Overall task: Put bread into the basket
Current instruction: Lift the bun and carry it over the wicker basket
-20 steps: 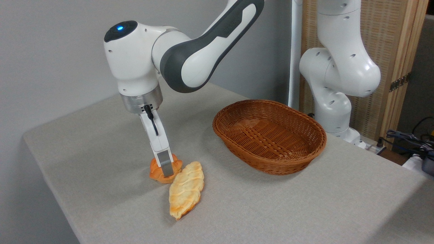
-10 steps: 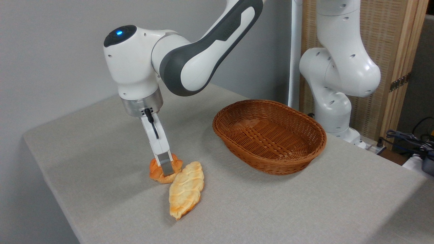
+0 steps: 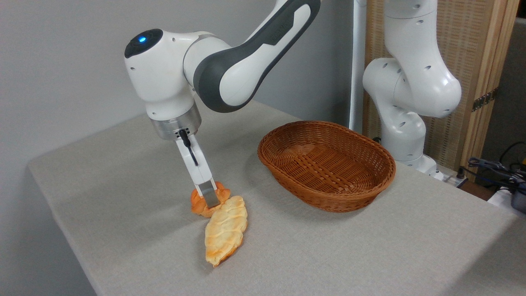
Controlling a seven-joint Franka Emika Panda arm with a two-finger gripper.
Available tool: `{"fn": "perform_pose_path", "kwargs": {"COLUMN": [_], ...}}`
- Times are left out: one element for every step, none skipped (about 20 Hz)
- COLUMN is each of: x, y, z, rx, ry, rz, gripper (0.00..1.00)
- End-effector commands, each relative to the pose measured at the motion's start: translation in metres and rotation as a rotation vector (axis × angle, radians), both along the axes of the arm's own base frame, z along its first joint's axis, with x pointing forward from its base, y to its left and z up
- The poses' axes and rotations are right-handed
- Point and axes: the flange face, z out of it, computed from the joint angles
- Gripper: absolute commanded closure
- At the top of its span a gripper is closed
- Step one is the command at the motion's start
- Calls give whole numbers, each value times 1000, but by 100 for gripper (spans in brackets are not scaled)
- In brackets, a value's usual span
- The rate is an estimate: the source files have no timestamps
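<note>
Camera: gripper (image 3: 210,200) fingers closing on small orange knotted bun (image 3: 202,204) for lift; brown oval wicker basket (image 3: 386,172) well right of fingers, empty.

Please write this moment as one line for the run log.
phase: grasping | gripper: closing on bun | bun: beside braided loaf | basket: empty

Single fixed camera, raised, front-left of table (image 3: 123,172), looking down obliquely, medium range.
</note>
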Motion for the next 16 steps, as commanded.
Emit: {"fn": "perform_pose_path", "kwargs": {"x": [-1,-1,-4,-7,-11,-19,-28,-41,-55,-68,-81,-95,-108,-118,-130,-142], "y": [5,5,7,17,28,37,52,67,79,92,101,101,99,95,89,82], "z": [21,27,34,48,61,78,92,105,109,111,116,117,116,111,104,98], "rx": [-1,-3,-4,-3,-12,-30,-44,-56,-73,-90,-100,-107,-114,-116,-107,-110], "ry": [22,33,43,33,27,27,35,53,84,100,101,99,102,113,132,147], "rz": [-9,-9,-9,6,28,42,37,-8,-85,-143,-171,-185,-196,-216,-249,-275], "gripper": [75,75,75,75,75,74,74,74,73,71,67,66,66,66,66,66]}}
